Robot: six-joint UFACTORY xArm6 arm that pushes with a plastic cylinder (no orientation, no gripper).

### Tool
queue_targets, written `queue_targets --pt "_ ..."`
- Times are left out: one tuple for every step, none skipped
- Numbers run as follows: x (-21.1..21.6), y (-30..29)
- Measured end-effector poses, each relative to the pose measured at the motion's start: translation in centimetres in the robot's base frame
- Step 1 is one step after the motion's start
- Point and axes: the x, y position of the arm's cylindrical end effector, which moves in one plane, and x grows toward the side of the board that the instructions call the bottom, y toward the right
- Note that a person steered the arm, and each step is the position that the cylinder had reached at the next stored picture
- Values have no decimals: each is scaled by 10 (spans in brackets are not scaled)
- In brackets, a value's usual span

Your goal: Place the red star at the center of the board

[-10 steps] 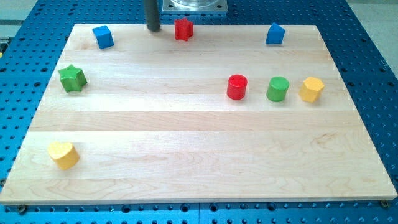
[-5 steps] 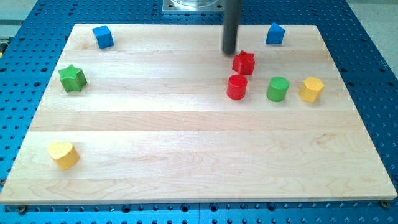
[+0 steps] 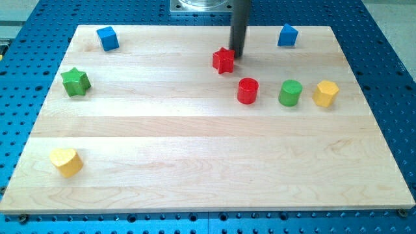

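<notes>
My tip (image 3: 238, 54) is down on the board (image 3: 208, 162), just beside the red star (image 3: 223, 60) on its upper right side; touching or a hair apart, can't tell from this angle. It's a bare rod, so nothing is clamped or held.

Red star sits in the upper middle of the board, a bit right of the mid-line and above the centre.

Red cylinder (image 3: 247, 90) is below and to the right of the star, near it but apart. Green cylinder (image 3: 290, 93) and a yellow block (image 3: 325, 93) (shape looks six-sided, not sure) continue that row toward the view's right.

Blue block (image 3: 287, 35) near the top right edge, another blue block (image 3: 107, 38) at the top left. Green star (image 3: 75, 81) by the left edge. Yellow heart (image 3: 66, 161) at the bottom left, well apart from everything else.
</notes>
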Motion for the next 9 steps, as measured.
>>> queue_targets --pt "48 -9" --pt "63 -14" --pt "81 -34" --pt "82 -61" --pt "123 -187" --pt "222 -198" --pt "196 -155" --pt "149 -135" --pt "152 -104"
